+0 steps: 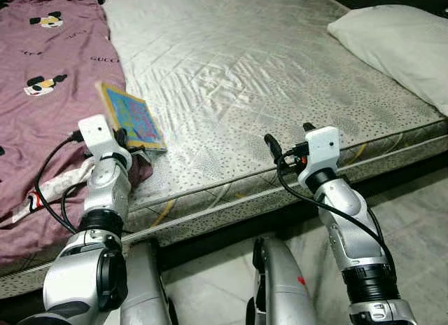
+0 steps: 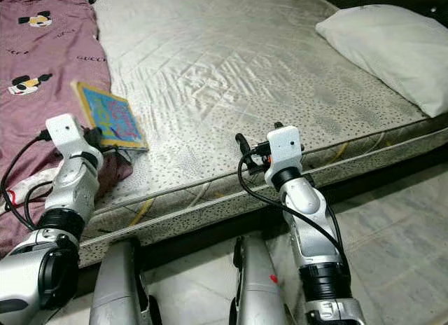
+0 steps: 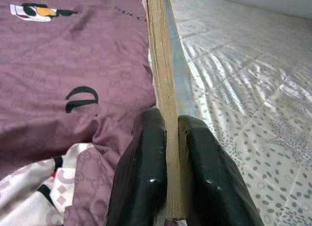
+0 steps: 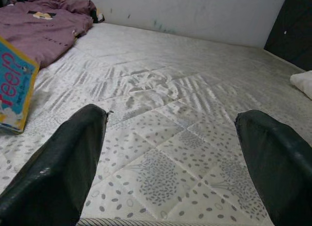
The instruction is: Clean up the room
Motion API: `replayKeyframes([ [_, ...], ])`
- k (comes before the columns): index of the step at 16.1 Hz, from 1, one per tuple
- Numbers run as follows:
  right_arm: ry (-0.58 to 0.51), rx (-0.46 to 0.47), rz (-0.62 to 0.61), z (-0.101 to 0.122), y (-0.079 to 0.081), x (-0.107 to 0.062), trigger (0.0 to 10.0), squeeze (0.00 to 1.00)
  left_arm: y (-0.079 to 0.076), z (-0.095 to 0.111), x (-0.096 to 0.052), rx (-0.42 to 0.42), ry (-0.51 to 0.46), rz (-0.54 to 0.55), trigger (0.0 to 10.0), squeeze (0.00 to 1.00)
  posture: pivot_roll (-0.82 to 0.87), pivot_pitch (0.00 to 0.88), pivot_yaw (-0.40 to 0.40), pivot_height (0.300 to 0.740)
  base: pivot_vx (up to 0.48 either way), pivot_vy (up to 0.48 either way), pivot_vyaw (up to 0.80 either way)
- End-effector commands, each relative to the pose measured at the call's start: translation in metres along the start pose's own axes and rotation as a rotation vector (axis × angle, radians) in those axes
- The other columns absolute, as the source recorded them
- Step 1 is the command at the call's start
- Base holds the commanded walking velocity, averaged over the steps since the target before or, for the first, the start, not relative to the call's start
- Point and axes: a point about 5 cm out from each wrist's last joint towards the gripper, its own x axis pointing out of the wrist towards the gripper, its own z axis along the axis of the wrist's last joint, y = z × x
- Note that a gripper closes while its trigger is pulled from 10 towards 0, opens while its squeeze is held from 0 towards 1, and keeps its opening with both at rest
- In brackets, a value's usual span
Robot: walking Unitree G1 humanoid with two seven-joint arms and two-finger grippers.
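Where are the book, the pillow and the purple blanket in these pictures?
book [image 1: 131,117], left eye view, middle of its blue cover.
pillow [image 1: 402,45], left eye view, centre of its white top.
purple blanket [image 1: 49,73], left eye view, flat stretch between the cartoon prints.

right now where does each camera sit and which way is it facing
Left eye, right eye: on the head, looking down at the mattress, pillow and both arms.
Left wrist: along the left gripper, shut on the book beside the purple blanket.
Right wrist: along the open right gripper, over the mattress.
All views share the book.
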Motion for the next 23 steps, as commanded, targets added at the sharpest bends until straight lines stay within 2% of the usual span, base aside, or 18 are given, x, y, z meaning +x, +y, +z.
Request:
replayKeyframes([
  [1,-0.009,-0.001,-0.011,0.000,-0.001,0.002,10.0,0.00,-0.005,0.009,0.000,0.009,-0.039,-0.011,0.0,0.00,-0.11,0.000,-0.003,0.538,0.000,0.000,0.00],
  [3,-0.011,0.007,-0.020,0.000,-0.001,0.004,10.0,0.00,-0.004,0.016,-0.003,0.062,-0.104,0.003,0.0,0.00,-0.11,0.000,-0.002,0.538,0.000,0.000,0.00],
  [7,-0.009,0.075,-0.029,-0.004,0.005,0.007,10.0,0.00,0.004,0.016,-0.025,0.185,-0.222,0.033,0.0,0.00,-0.09,0.000,0.009,0.538,0.000,0.000,0.00],
  [9,0.000,0.181,-0.042,-0.008,0.013,0.007,10.0,0.00,0.012,0.011,-0.047,0.258,-0.275,0.055,0.0,0.00,-0.08,0.000,0.013,0.538,0.000,0.000,0.00],
  [12,-0.006,0.261,-0.033,-0.009,0.019,0.007,10.0,0.00,0.019,0.002,-0.063,0.291,-0.260,0.094,0.0,0.00,-0.07,0.000,0.013,0.538,0.000,0.000,0.00],
  [15,-0.016,0.296,-0.020,-0.007,0.023,0.009,10.0,0.00,0.016,-0.007,-0.069,0.296,-0.237,0.084,0.0,0.00,-0.07,0.000,0.016,0.567,0.000,0.000,0.00],
  [23,-0.028,0.322,-0.018,-0.005,0.026,0.013,10.0,0.00,0.011,-0.003,-0.074,0.297,-0.223,0.065,0.0,0.00,-0.07,0.000,0.027,0.636,0.000,0.000,0.00],
])
